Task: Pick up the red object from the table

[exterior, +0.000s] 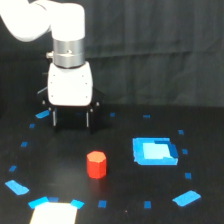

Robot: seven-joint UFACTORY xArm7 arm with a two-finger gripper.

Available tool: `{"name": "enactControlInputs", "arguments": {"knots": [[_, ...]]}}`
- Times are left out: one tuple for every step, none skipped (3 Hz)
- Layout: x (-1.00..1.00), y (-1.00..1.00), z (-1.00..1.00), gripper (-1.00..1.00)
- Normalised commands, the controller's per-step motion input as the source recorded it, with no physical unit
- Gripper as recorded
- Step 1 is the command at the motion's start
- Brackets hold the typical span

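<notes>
The red object (96, 164) is a small red-orange faceted block standing upright on the black table (125, 200), a little left of centre. My gripper (70, 118) hangs from the white arm at the upper left, above and behind the block and apart from it. Its two thin dark fingers (54, 117) point down with a wide gap and nothing between them, so it is open.
A blue rectangular piece (155, 151) lies to the exterior view's right of the block. Small blue tape marks (186, 198) dot the table. A white patch (54, 213) sits at the front edge. A dark curtain hangs behind.
</notes>
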Motion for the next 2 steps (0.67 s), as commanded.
{"name": "enactControlInputs", "arguments": {"knots": [[0.48,-1.00,-0.59,1.00],[0.46,-1.00,0.06,0.97]]}}
